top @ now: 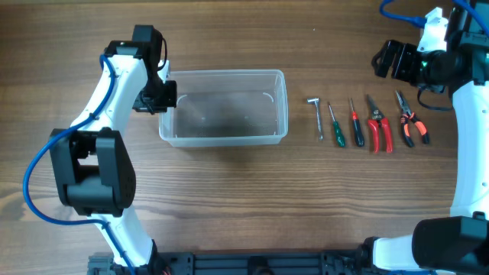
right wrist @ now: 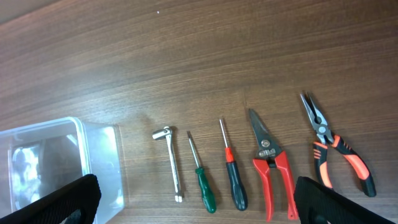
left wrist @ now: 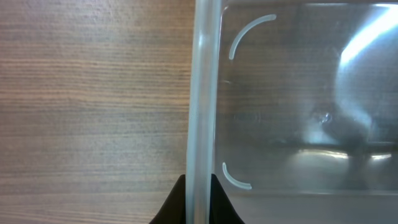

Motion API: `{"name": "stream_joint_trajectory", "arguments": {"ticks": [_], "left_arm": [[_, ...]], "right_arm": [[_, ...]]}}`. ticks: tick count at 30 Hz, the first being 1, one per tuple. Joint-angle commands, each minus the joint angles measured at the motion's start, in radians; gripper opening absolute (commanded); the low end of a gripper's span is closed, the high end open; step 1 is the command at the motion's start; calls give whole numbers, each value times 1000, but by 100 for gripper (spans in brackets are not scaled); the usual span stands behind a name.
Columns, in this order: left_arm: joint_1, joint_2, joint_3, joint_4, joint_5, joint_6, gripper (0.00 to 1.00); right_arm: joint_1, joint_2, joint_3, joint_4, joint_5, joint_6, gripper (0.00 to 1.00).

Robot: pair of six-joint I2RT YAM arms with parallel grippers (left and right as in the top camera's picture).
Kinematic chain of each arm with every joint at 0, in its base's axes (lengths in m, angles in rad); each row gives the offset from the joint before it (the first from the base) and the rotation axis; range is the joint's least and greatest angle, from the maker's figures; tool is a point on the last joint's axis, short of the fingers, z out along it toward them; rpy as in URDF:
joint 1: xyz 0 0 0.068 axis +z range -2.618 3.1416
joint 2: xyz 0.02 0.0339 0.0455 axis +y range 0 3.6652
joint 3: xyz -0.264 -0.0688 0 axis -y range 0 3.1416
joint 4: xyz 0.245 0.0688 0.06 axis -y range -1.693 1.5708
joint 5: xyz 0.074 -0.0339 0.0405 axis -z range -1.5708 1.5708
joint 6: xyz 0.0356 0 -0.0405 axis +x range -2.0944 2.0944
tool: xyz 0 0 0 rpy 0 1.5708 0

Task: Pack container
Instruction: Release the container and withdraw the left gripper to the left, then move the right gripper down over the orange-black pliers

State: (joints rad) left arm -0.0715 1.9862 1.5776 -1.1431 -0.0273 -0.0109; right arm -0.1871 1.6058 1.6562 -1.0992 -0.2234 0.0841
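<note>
The clear container (top: 225,74) stands empty at the table's middle. My left gripper (top: 163,98) is at its left end, shut on the container's rim. In the left wrist view the rim (left wrist: 202,93) runs straight up between the two black fingers (left wrist: 174,208), and the gripper (left wrist: 199,186) pinches it from both sides. My right gripper (top: 391,59) hangs open at the far right, above and behind the row of tools, holding nothing. In the right wrist view its open gripper (right wrist: 196,190) frames the tools, and the container's right end (right wrist: 93,162) shows at the lower left.
Right of the container, hand tools lie in a row: a silver L-shaped wrench (right wrist: 172,163), a green screwdriver (right wrist: 202,180), a red-and-black screwdriver (right wrist: 233,174), red cutters (right wrist: 272,168) and orange-and-black pliers (right wrist: 336,149).
</note>
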Motion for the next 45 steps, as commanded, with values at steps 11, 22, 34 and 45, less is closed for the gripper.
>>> {"name": "stream_joint_trajectory", "arguments": {"ticks": [11,22,34,45], "left_arm": [[3,13,-3,-20,-7,3,100],[3,-64,16,-45,-6,-22,100],[280,-380,40,-48,-9,-190,100],[656,-379,40,-47,80,-233,100]], "right_arm": [[0,12,18,6,20,-6,100],[0,12,18,6,20,-6,100],[0,14,18,16,21,-6,100],[-73,115,18,108,245,-72,99]]}}
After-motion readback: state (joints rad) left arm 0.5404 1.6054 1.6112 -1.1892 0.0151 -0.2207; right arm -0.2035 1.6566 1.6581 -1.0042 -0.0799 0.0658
